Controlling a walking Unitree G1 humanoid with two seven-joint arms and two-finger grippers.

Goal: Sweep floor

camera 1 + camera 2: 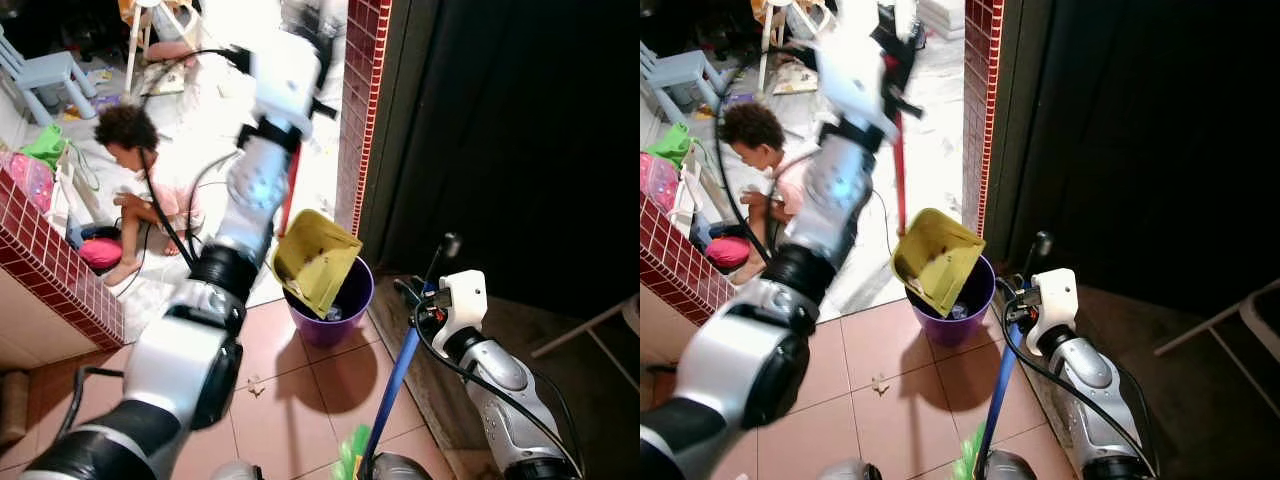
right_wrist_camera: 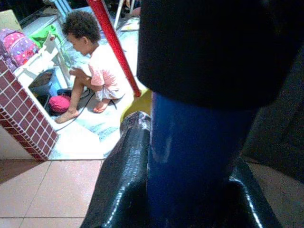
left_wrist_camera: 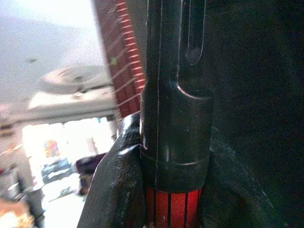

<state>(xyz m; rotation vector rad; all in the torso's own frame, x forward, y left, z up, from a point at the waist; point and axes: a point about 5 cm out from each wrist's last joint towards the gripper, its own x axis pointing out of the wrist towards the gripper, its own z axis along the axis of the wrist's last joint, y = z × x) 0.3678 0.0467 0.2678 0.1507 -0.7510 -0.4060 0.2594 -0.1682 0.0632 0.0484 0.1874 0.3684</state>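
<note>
With the left gripper clamped on the red handle, tip the yellow dustpan steeper over the purple bin — the right gripper, closed round the blue broom pole, just steadies it.

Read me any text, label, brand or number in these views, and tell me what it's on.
None can be read.
Yellow dustpan, tipped over the purple bin: no print visible.
Red handle in the left claw: plain stripes, no letters.
Blue broom handle in the right claw: unmarked.
</note>
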